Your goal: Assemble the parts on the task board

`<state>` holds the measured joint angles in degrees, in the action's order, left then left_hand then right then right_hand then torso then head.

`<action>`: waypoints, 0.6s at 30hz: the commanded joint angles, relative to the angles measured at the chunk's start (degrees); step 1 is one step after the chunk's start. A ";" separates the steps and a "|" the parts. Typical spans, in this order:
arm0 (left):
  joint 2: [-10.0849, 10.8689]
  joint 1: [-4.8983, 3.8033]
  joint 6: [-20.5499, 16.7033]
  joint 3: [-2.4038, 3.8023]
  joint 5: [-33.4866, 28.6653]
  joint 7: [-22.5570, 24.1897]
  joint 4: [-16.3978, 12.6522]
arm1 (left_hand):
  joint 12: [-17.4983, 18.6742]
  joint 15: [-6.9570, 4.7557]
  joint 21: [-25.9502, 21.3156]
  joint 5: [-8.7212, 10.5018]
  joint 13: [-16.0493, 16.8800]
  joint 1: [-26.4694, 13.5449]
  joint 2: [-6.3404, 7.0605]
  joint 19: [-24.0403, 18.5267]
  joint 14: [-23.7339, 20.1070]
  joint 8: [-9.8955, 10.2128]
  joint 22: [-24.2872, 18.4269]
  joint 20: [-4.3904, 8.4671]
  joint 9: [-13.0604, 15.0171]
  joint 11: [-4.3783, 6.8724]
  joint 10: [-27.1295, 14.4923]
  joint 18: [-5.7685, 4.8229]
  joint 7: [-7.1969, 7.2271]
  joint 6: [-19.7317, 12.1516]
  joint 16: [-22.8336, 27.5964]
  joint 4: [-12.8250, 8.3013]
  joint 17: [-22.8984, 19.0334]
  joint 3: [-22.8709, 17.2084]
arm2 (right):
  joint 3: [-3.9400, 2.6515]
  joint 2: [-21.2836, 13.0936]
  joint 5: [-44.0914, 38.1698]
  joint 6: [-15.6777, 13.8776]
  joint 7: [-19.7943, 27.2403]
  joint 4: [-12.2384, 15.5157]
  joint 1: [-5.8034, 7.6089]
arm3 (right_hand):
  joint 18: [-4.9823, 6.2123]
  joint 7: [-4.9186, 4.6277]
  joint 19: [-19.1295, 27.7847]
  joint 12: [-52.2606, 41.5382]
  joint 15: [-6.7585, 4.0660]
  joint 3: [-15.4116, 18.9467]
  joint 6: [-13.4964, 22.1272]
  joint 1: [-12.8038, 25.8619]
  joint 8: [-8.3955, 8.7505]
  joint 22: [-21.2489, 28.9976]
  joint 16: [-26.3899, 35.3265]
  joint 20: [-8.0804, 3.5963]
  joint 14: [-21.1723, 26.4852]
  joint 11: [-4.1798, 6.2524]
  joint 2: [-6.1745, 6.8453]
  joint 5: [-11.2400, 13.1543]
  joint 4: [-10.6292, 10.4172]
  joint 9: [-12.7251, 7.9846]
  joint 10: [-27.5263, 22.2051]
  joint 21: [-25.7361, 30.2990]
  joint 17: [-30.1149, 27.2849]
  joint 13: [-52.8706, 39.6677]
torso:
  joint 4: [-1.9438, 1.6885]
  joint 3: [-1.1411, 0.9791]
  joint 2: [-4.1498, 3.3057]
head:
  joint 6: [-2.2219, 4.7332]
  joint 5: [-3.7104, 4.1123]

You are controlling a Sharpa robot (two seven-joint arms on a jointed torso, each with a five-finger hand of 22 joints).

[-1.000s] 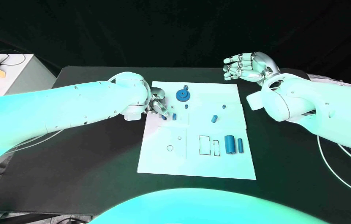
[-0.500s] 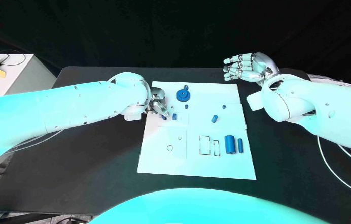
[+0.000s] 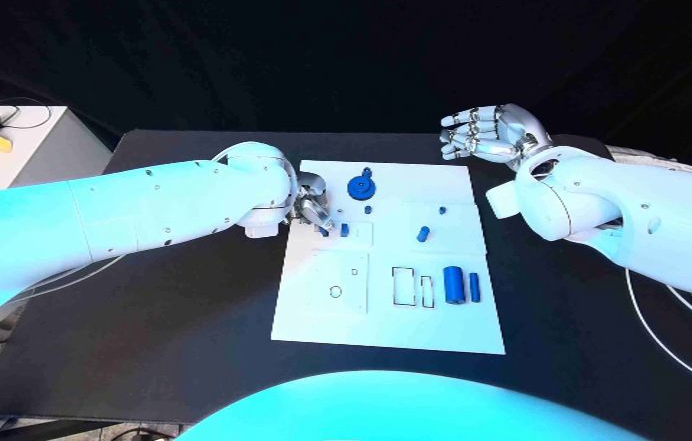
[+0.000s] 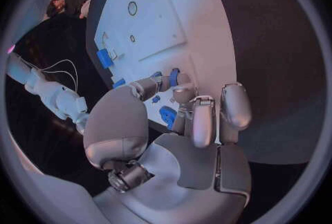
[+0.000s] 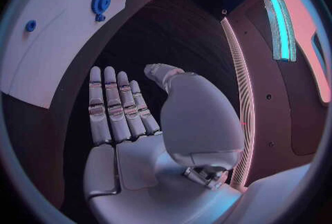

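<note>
Head view gives you the count: on the white task board (image 3: 389, 306) you see one round blue disc part (image 3: 361, 185), one larger blue cylinder (image 3: 453, 283) with one slimmer blue bar (image 3: 473, 285) just beside it, one short blue peg (image 3: 423, 232), and two tiny blue bits (image 3: 368, 209) and (image 3: 441, 206) standing apart from each other near the board's middle. One more small blue part (image 3: 342, 229) sits right at your left hand (image 3: 313, 211), whose fingers (image 4: 196, 119) are curled above the board's left edge. In the left wrist view those fingertips close around the small blue pieces, though you cannot tell for sure whether one is pinched.

Your right hand (image 3: 488, 131) hangs above the far right corner of the board, apart from every part, holding nothing; the right wrist view shows its fingers (image 5: 114, 105) straight and side by side, thumb set apart.

Bare black desk (image 3: 173, 311) lies on both sides of the board. The board's near half carries printed outlines.
</note>
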<state>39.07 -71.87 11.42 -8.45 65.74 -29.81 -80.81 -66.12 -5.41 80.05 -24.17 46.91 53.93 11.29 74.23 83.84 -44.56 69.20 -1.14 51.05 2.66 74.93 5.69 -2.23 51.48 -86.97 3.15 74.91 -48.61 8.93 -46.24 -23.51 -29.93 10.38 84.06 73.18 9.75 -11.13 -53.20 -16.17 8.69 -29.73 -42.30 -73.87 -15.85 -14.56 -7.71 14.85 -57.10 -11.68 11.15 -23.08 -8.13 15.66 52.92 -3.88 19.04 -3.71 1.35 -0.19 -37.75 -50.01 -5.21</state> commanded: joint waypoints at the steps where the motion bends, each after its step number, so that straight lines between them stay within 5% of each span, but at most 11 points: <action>1: -0.06 1.44 4.69 -1.06 -0.78 -0.75 -0.31 | 0.25 -0.32 -0.11 -0.19 -0.06 3.00 -2.23 0.45 4.55 -0.30 0.05 0.04 0.07 0.05 -0.28 -0.81 0.76 -0.15 -0.23 -6.26 8.67 -5.93 | -0.02 0.04 -0.41 0.63 0.37 -0.04 -0.05 | 0.60 -4.28 0.30 0.28 0.19 0.16 0.50 0.52 0.31 0.05 0.39 0.10 0.25 0.07 -0.11 -0.23 0.32 -0.09 -0.31 0.22 -0.06 0.03 | -0.01 -0.02 0.00 | 0.01 -0.05; 18: 0.82 1.40 4.82 -0.99 -0.06 -0.84 -1.18 | 0.17 -0.30 0.00 -0.19 0.03 3.12 -2.28 0.60 4.60 -0.37 0.25 0.05 0.11 0.04 -0.18 -0.86 0.75 -0.03 -0.32 -6.39 8.87 -6.00 | -0.02 0.11 -0.40 0.59 0.37 -0.14 -0.23 | 0.61 -4.31 0.38 0.27 0.23 0.20 0.53 0.62 0.33 0.23 0.46 0.14 0.30 0.04 -0.15 -0.25 0.33 -0.13 -0.39 0.21 -0.15 0.02 | 0.05 -0.05 -0.01 | 0.01 -0.16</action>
<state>39.88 -71.79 11.42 -8.45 66.10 -29.70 -81.84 -66.12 -5.41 80.05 -23.96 46.91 54.12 11.48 74.44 83.84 -44.55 69.39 -0.93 51.05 2.65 74.92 5.69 -1.74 51.29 -86.97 3.15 74.91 -48.61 8.93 -46.15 -23.51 -29.85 10.38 83.95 72.99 9.75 -11.13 -53.20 -16.17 8.69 -29.57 -42.30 -73.87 -15.85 -14.43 -7.47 14.85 -57.11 -11.68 11.15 -23.08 -7.97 15.58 52.92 -3.88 18.97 -3.71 1.35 -0.24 -37.76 -50.01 -5.33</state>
